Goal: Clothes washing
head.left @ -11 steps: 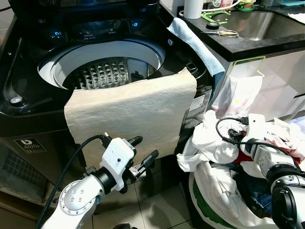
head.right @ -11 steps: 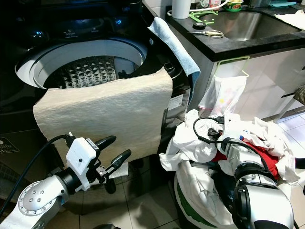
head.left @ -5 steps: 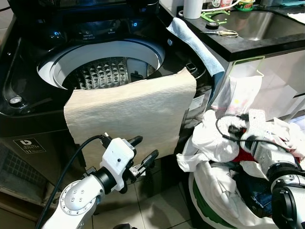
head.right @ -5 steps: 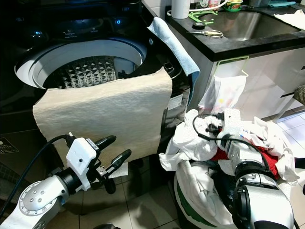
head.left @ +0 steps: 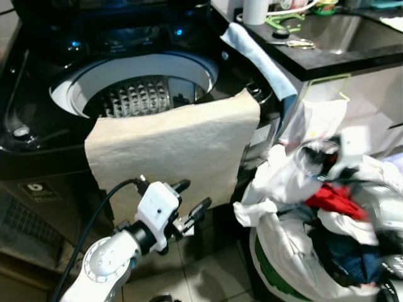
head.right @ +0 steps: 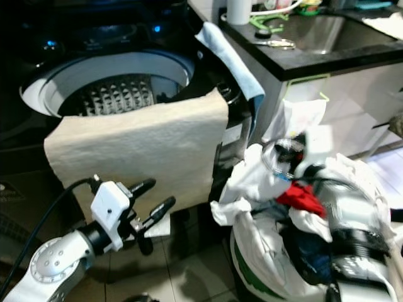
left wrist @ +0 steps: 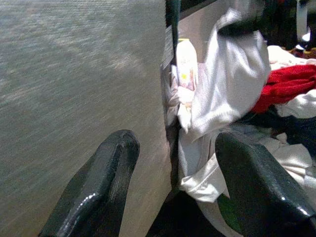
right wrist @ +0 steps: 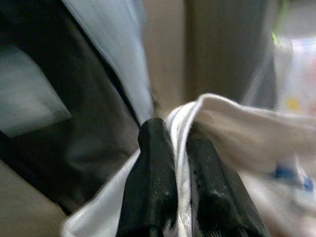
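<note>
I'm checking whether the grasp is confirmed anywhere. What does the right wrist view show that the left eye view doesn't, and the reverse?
Right wrist view alone: the right gripper with both black fingers pinched shut on a fold of white cloth garment.

Left eye view alone: the open black top-load washing machine, the beige towel draped over its front rim, the light blue cloth beside it, the left gripper open and low before the towel, and the full white laundry basket.

Both: the white cloth garment.

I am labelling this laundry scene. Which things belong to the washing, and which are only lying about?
Job: washing machine; beige towel over its rim; laundry basket; white garment clamped in right tool; open left tool.
Lying about: scissors; sink; blue cloth.
</note>
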